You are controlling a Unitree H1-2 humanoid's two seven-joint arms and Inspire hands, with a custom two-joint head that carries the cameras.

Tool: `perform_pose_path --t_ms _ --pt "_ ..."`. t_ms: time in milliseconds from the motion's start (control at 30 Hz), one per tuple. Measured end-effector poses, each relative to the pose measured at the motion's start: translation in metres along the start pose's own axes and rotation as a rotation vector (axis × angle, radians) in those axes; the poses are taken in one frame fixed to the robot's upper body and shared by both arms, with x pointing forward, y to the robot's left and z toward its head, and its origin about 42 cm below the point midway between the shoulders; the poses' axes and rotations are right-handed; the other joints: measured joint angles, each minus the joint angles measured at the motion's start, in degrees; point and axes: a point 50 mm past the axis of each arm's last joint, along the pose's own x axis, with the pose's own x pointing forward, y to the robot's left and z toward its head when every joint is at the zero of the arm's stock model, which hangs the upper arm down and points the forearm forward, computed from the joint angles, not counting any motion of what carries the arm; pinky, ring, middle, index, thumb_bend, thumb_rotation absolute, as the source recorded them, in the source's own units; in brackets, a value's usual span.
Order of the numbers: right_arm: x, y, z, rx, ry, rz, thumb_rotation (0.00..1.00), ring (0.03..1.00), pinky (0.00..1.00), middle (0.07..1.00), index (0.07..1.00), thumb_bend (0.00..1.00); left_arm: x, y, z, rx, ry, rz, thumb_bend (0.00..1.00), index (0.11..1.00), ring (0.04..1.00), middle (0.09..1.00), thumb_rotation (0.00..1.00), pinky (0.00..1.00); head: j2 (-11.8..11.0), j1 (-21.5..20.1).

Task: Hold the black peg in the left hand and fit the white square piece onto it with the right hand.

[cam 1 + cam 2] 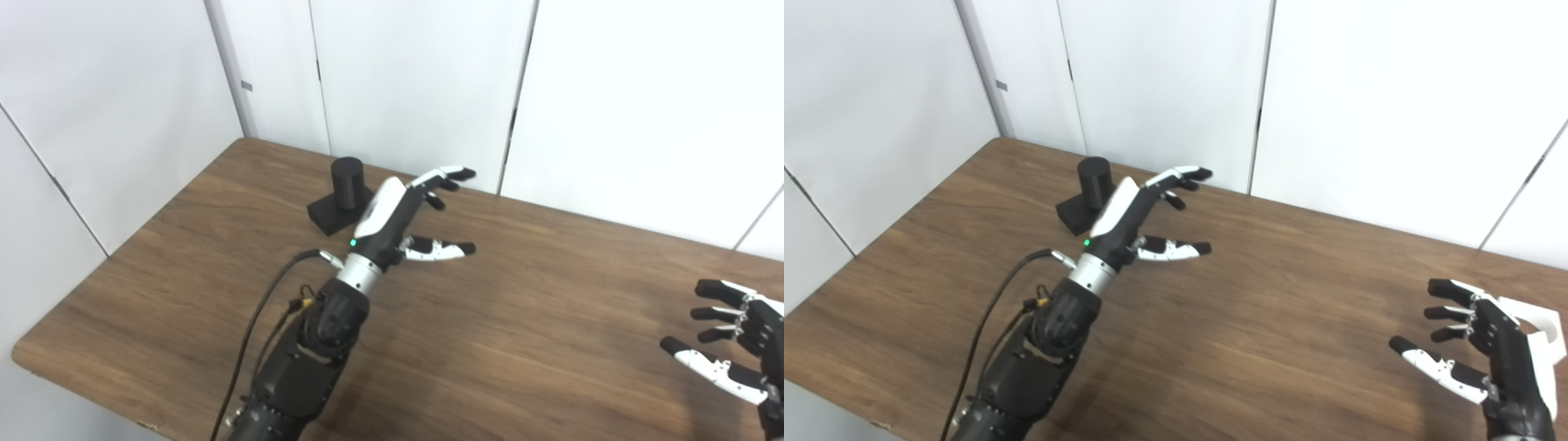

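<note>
Your left hand hangs released beside the black peg; your right hand is spread empty above the wooden table, white wall panels behind.

The black peg stands upright in the upper left-centre of the frame: a short, matte black cylinder with a flat round top. It rises from a low, flat black rectangular base that lies on the wood, turned at an angle to the frame's edges. The cylinder's lower right side and part of the base are hidden.
</note>
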Motion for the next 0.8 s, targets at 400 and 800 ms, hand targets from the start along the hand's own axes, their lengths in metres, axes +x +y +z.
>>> perform_pose_path --t_ms 400,800 --pt "0.0 -0.001 0.002 -0.001 0.011 0.001 0.0 0.613 0.45 0.721 0.697 0.59 0.024 0.05 0.003 0.113 -0.013 0.053 0.8 0.799 0.796 0.836 0.05 0.66 0.0 0.4" --pt "0.0 -0.001 0.004 0.0 0.007 0.002 0.0 0.606 0.45 0.717 0.691 0.59 0.033 0.08 -0.002 0.233 0.04 0.072 0.85 0.824 0.816 0.845 0.06 0.7 -0.1 0.5"
